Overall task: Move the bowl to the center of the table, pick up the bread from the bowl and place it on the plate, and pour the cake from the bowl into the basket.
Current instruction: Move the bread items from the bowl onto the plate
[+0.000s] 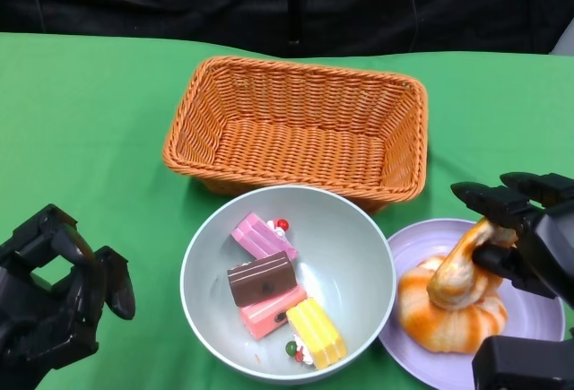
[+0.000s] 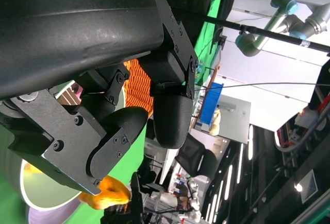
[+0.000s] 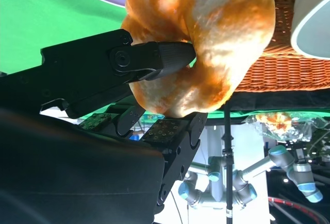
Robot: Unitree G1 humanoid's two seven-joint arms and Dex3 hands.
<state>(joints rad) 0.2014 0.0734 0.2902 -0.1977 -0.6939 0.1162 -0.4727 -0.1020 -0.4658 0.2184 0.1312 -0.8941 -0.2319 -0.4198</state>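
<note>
- Right hand sits at the lower right of the head view, fingers pinching the bread by its raised top lobe.
- Right wrist view confirms it: a black fingertip presses into the golden loaf, another digit under it.
- Bread's wide base rests on the lilac plate; the gripped part is stretched upward and tilts toward the hand.
- Plate lies on the green table, just right of the bowl, rims near or touching; hard to tell from this angle.
- Bowl is pale grey-green, roughly mid-table, directly in front of the basket, its far rim overlapping the basket's near edge in the picture.
- Cake is in the bowl as several slices: pink, chocolate-topped, salmon pink and yellow, with small red and green bits beside them.
- Basket is orange wicker, rectangular, upright, nothing inside.
- Left hand is at the lower left, well apart from the bowl, fingers curled in, nothing visibly held.
- Left wrist view shows mostly its own black fingers, a sliver of basket weave behind them, and lab equipment beyond the table.
</note>
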